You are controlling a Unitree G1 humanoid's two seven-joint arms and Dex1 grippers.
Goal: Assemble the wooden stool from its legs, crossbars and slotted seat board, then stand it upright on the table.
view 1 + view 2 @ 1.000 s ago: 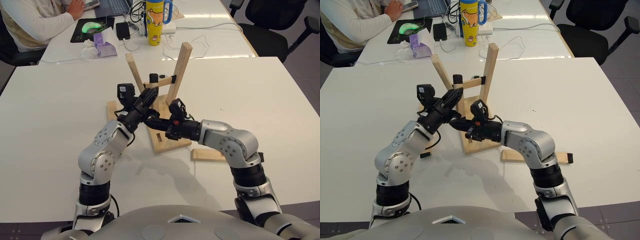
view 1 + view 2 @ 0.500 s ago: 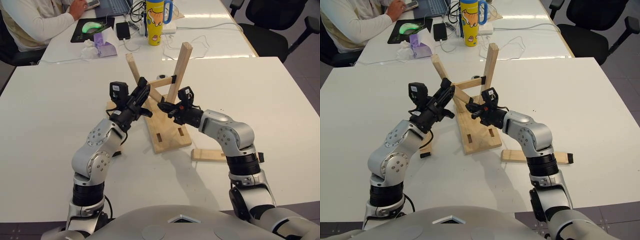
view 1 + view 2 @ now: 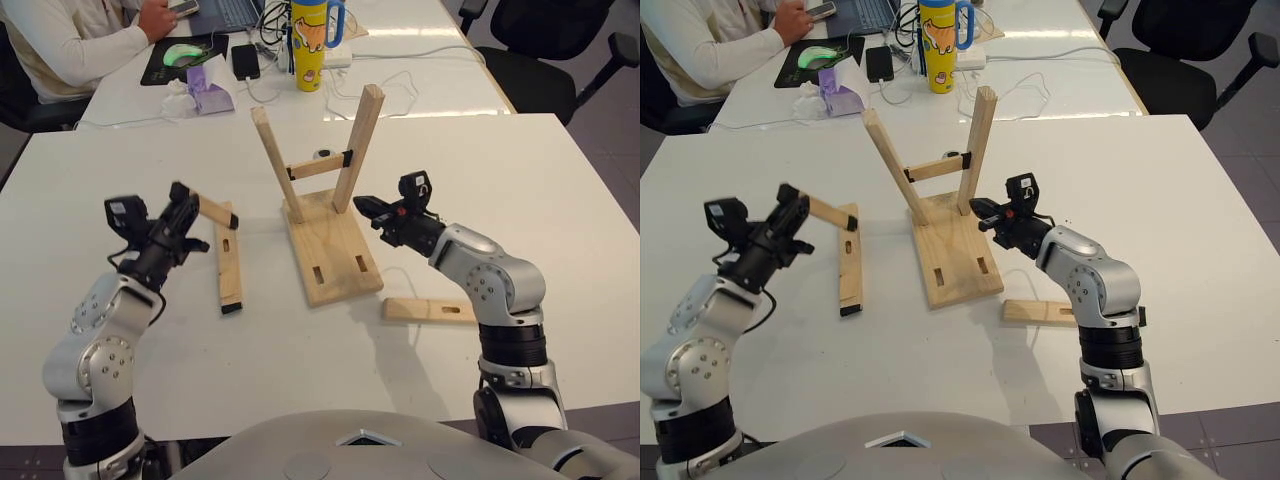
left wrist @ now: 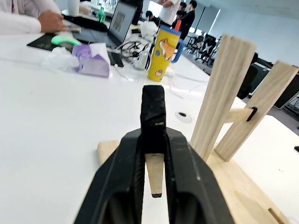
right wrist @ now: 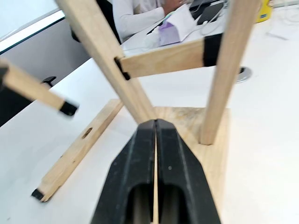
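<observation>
On the white table [image 3: 560,200], the slotted seat board [image 3: 330,255] lies flat with two joined legs [image 3: 357,145] standing in it. A loose leg [image 3: 229,262] lies left of it. The left hand [image 3: 183,207], farther left, grips a crossbar [image 3: 215,211]. The right hand [image 3: 362,204], pressed closed and empty, hovers just beside the upright legs.

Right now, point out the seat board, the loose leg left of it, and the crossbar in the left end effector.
seat board [image 3: 330,245], left eye view, bare middle.
loose leg [image 3: 229,265], left eye view, mid-length.
crossbar [image 3: 212,210], left eye view, free wooden half.
</observation>
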